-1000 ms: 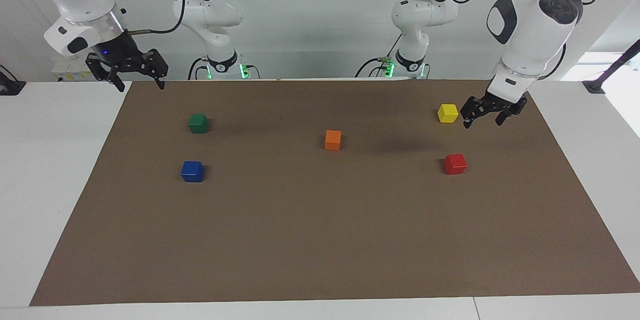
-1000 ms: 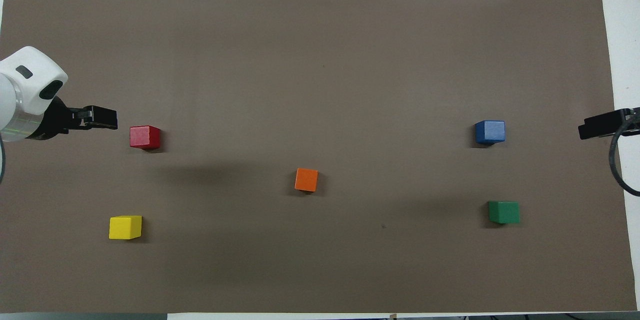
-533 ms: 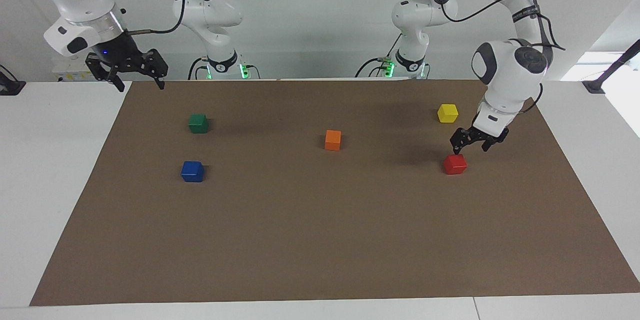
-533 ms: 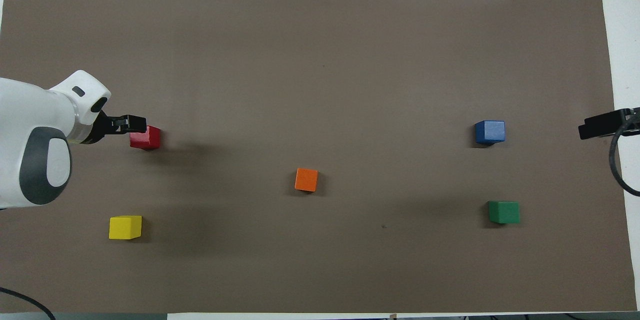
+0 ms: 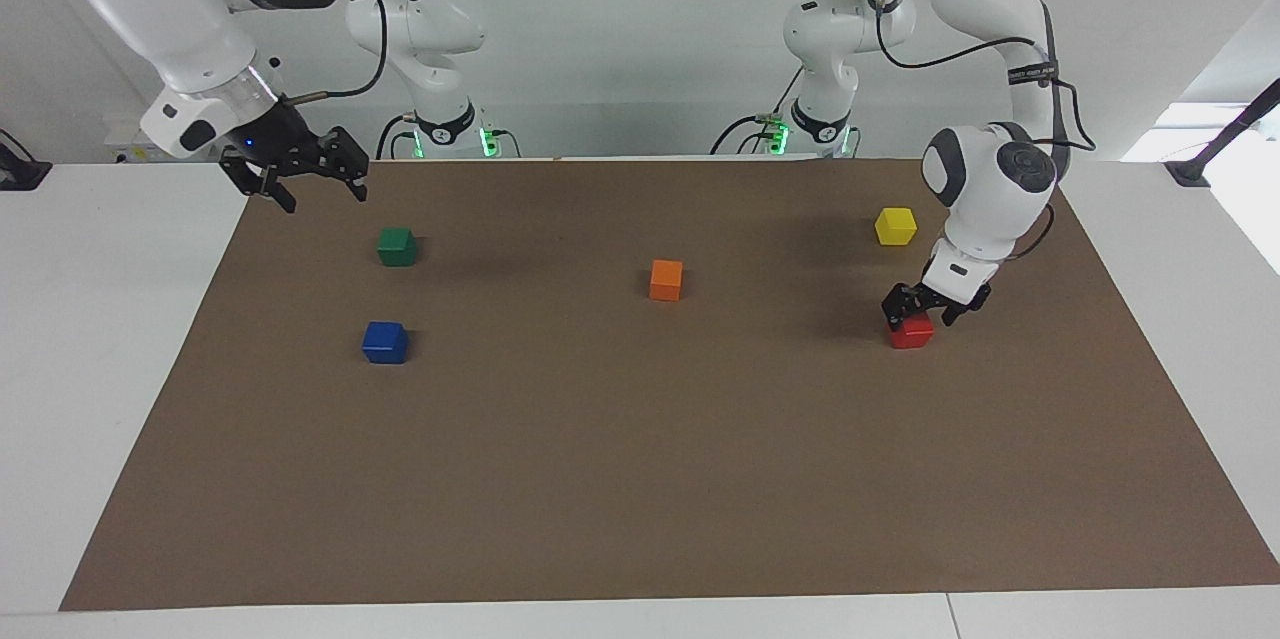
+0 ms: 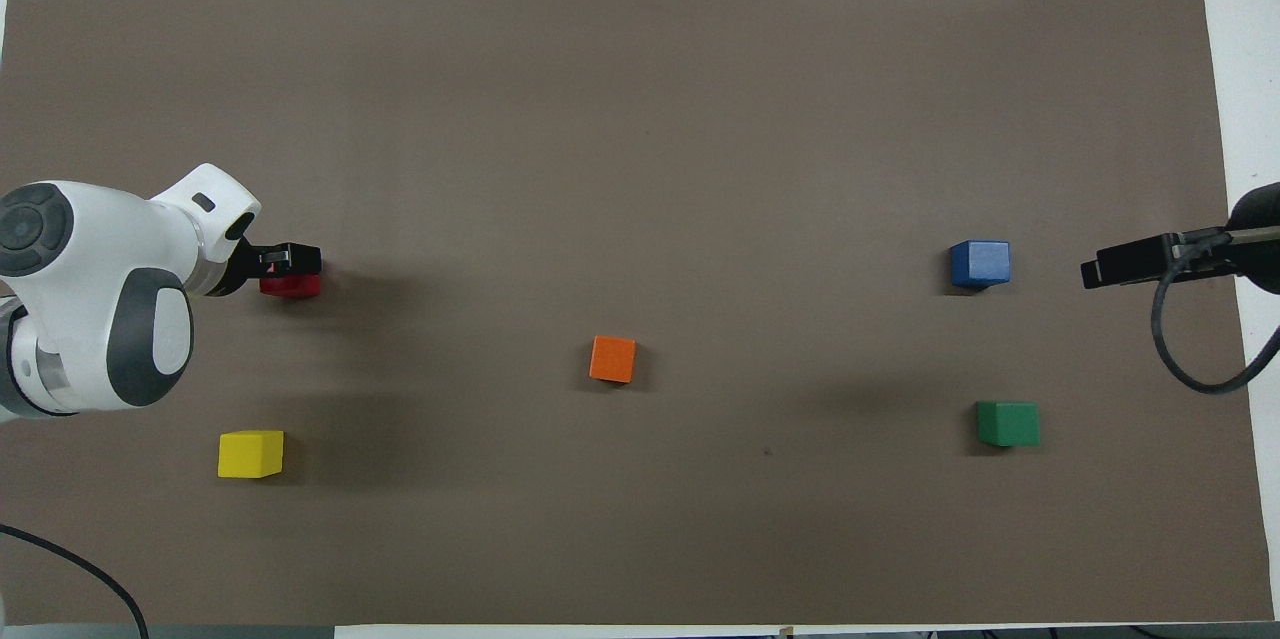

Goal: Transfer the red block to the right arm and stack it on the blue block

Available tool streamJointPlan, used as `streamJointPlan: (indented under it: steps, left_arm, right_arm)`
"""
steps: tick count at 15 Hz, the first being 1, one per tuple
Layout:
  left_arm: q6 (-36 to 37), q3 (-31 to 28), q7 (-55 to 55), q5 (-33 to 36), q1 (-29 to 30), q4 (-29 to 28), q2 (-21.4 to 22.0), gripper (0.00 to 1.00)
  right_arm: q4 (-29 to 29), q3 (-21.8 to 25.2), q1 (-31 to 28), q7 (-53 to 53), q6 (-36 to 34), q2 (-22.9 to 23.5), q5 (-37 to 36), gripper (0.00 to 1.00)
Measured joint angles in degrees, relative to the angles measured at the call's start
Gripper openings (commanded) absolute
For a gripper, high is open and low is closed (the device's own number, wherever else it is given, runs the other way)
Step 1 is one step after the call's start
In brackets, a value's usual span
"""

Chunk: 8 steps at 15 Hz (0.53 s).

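The left gripper (image 5: 933, 307) sits low over the red block (image 5: 912, 333), its fingers spread to either side of the cube's top and not yet closed on it; whether they touch the block cannot be told. The red block rests on the brown mat (image 5: 640, 479) covering the worktop (image 5: 90, 339), directly under this gripper, with the yellow block (image 5: 895, 225) nearer the robots than it and the orange block (image 5: 666, 279) off toward the middle of the mat. At the right arm's end, the right gripper (image 5: 305, 187) hangs in the air with its fingers released and holding nothing, above the mat's edge. The blue block lies below and beside it, and the green block sits on the mat nearer the robots than the blue one.
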<state>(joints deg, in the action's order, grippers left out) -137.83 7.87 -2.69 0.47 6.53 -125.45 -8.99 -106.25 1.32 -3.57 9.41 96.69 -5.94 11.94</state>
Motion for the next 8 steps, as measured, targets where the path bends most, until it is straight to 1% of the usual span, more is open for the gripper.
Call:
streamJointPlan:
  steps: [1,2,5,6,8]
  left_arm:
    - [-0.25,0.0,0.0,0.0,0.0,0.0,-0.42,0.56]
    - [-0.39,0.01,0.0,0.0,0.0,0.0,-0.7,0.01]
    - [0.86,0.02,-0.43,-0.01,-0.02,0.59,-0.81,0.0]
    - [3.99,0.13,-1.85,-0.05,-0.1,2.03,-0.78,0.0]
    - [15.52,0.86,-8.0,-0.12,-0.54,8.63,-0.44,0.0]
  right_arm:
    - [-1.77,0.0,-0.63,1.31,1.11,-0.01,3.96,1.0]
    - [-3.53,0.01,-1.4,3.63,1.77,0.0,8.19,1.0]
    - [-8.79,0.06,-4.57,13.82,3.63,0.73,22.23,1.0]
    - [-9.92,0.07,-5.72,17.2,3.53,1.46,26.67,1.0]
    - [-11.33,0.11,-7.5,21.8,1.35,3.22,36.09,1.0]
